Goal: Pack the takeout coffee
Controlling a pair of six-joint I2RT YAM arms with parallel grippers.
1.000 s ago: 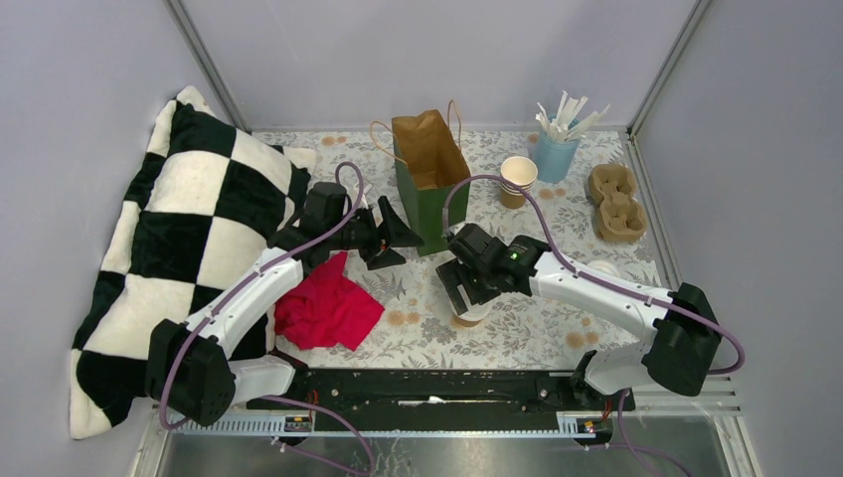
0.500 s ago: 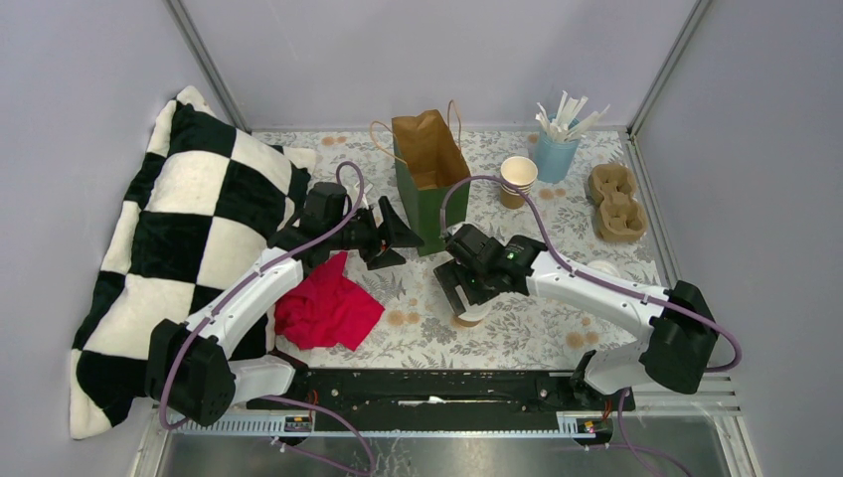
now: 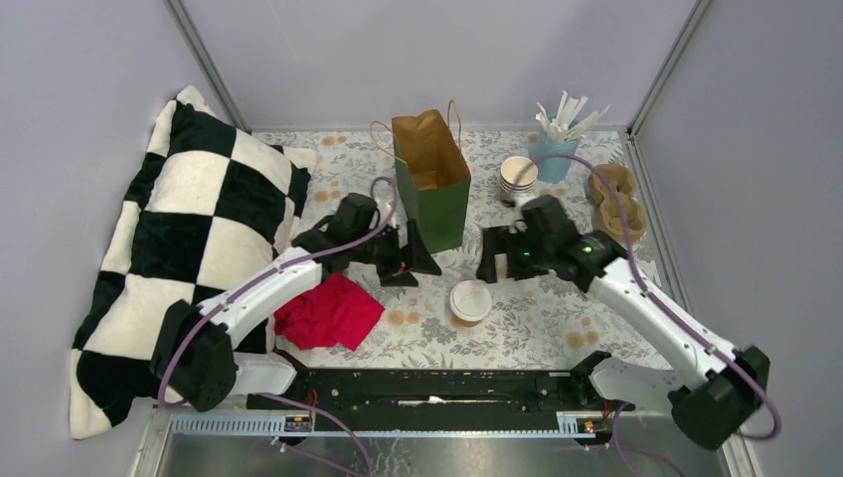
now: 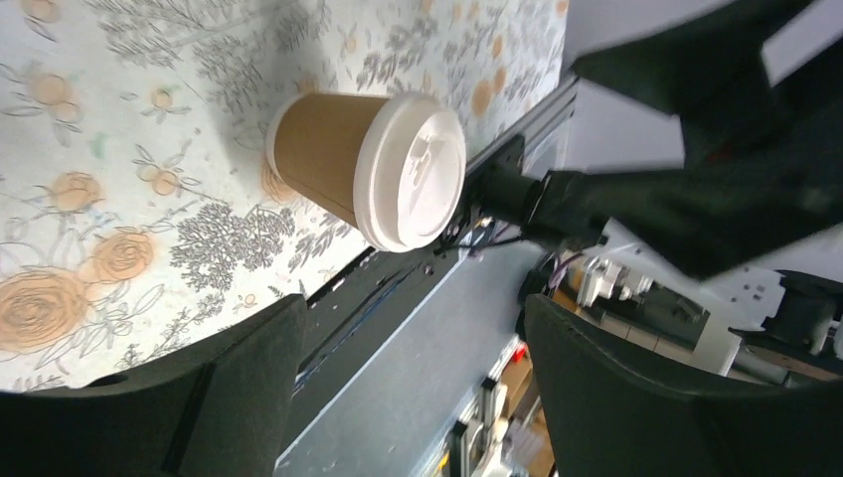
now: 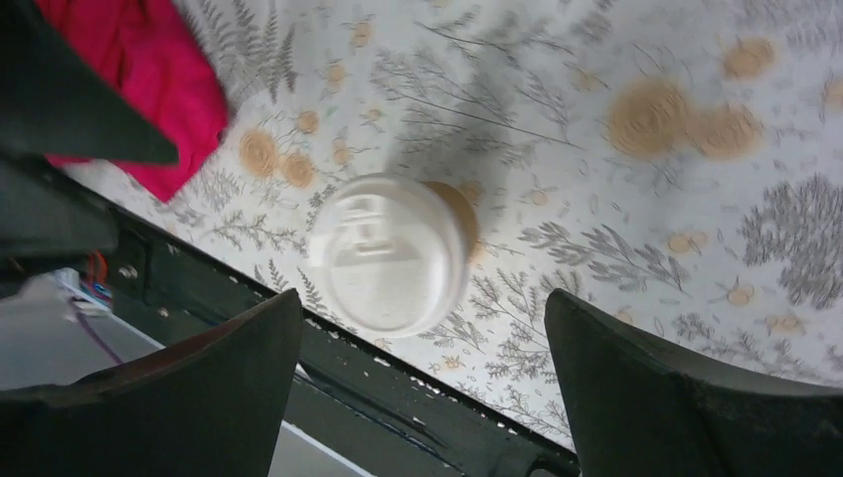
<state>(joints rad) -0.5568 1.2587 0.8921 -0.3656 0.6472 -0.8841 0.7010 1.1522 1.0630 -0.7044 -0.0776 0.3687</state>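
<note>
While both my jaws gape wide, the lidded coffee cup (image 3: 469, 301) stands upright and free on the flowered table (image 3: 557, 318), just near of the gap between my left gripper (image 3: 421, 262) and right gripper (image 3: 490, 260). A second ago my right jaws were down over it; they have let go and drawn up a little, while my left edged in. Beyond, the green bag (image 3: 434, 194) stands open-mouthed, the blue cup (image 3: 555, 157) holds white sticks (image 3: 563, 111), and unlidded cups (image 3: 517, 177) sit nested.

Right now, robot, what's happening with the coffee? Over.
Left tool open, empty. Right tool open, empty. Lidded cup upright, ungripped, not yet bagged. Green bag open, nothing blocking it.
</note>
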